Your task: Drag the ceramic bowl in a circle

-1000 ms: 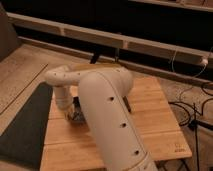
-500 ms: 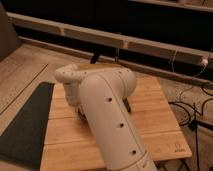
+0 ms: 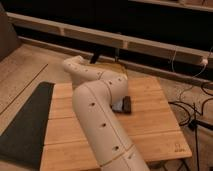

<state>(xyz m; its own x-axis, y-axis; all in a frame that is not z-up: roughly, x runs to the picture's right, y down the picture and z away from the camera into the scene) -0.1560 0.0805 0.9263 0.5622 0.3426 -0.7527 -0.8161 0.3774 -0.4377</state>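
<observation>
Wooden worktop (image 3: pixel 150 122) fills the lower middle of my view, with my arm (image 3: pixel 95 112) slung across it. Somewhere behind the arm is the pincer, so I cannot tell its state. The bowl is hidden there too, presumably pinned for dragging.

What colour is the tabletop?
Light brown wood tabletop, camera view; gripper hidden behind the arm.

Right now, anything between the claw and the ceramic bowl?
Cannot tell: the arm hides both claw and ceramic bowl. Only a dark flat slab shows beside the arm on the wooden table.
</observation>
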